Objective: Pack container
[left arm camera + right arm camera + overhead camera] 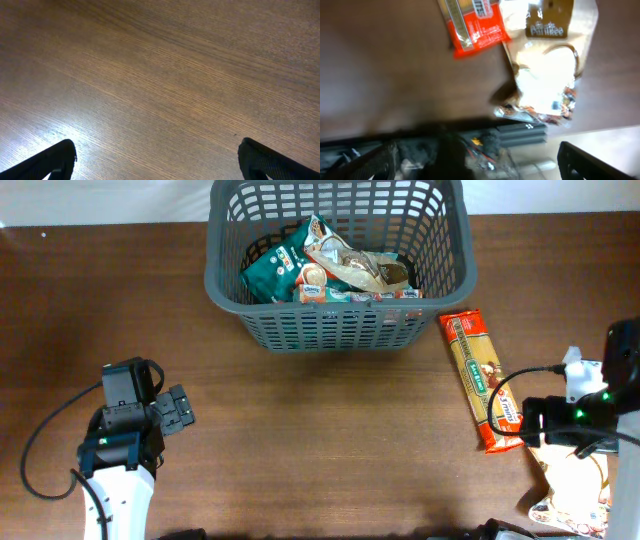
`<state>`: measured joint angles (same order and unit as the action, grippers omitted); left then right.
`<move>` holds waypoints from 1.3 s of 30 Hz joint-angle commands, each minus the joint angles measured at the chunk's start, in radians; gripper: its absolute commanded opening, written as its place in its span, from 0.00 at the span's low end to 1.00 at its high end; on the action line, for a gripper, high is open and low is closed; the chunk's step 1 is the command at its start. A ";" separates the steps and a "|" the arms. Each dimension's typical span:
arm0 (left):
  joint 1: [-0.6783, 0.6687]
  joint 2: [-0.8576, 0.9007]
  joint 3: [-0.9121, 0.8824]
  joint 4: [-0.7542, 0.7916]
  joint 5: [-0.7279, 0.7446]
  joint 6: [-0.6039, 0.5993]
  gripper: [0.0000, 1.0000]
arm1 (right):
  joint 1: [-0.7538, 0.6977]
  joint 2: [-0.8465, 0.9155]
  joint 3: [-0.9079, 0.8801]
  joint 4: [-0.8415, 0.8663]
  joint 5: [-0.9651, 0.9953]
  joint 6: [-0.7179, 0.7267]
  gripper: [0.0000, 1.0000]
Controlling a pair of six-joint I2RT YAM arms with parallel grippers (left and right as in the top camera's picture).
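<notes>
The dark grey slotted basket [335, 330] stands at the far middle of the table and holds several food packets, among them a teal bag [275, 272] and a clear snack bag [360, 268]. A long orange pasta packet [480, 375] lies on the table right of the basket; its end shows in the right wrist view [475, 25]. A pale bread bag [575, 485] lies at the front right, and it shows in the right wrist view [545, 75]. My left gripper [178, 410] is open and empty over bare wood [160, 160]. My right gripper [480, 165] is open above the table's front edge, near the bread bag.
The table's front edge runs through the right wrist view, with cables and dark equipment [520, 137] below it. Black cables trail from both arms across the wood [40, 440].
</notes>
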<state>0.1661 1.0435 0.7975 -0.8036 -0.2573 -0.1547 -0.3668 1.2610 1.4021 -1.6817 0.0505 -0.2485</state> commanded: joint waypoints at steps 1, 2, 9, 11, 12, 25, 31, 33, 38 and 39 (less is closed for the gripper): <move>0.007 0.001 -0.006 -0.001 0.010 -0.009 0.99 | -0.008 0.010 -0.019 -0.018 0.175 -0.080 0.99; 0.007 0.001 -0.006 0.000 0.007 -0.009 0.99 | -0.009 0.005 -0.035 -0.017 0.225 -0.089 0.99; 0.007 0.001 -0.006 0.000 0.007 -0.009 0.99 | -0.009 -0.034 -0.304 0.015 0.246 -0.114 0.99; 0.007 0.001 -0.006 0.000 0.007 -0.009 0.99 | -0.009 -0.047 -0.404 0.051 0.254 -0.115 0.99; 0.007 0.001 -0.006 0.000 0.007 -0.009 0.99 | -0.009 -0.055 -0.440 0.064 0.254 -0.119 0.99; 0.007 0.002 -0.006 -0.001 0.007 -0.009 0.99 | -0.117 -0.188 -0.532 0.129 0.452 -0.328 0.99; 0.007 0.002 -0.006 -0.001 0.007 -0.009 0.99 | -0.377 -0.187 -0.532 0.203 0.402 -0.512 0.99; 0.007 0.002 -0.006 -0.001 0.007 -0.009 0.99 | -0.472 -0.183 -0.532 0.237 0.391 -0.587 0.99; 0.007 0.002 -0.006 -0.001 0.007 -0.009 0.99 | -0.666 -0.136 -0.532 0.285 0.318 -0.739 1.00; 0.007 0.002 -0.006 -0.001 0.007 -0.009 0.99 | -0.692 -0.116 -0.532 0.284 0.296 -0.758 1.00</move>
<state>0.1661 1.0435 0.7971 -0.8036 -0.2573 -0.1547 -0.9894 1.1080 0.8764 -1.4006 0.4198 -0.8738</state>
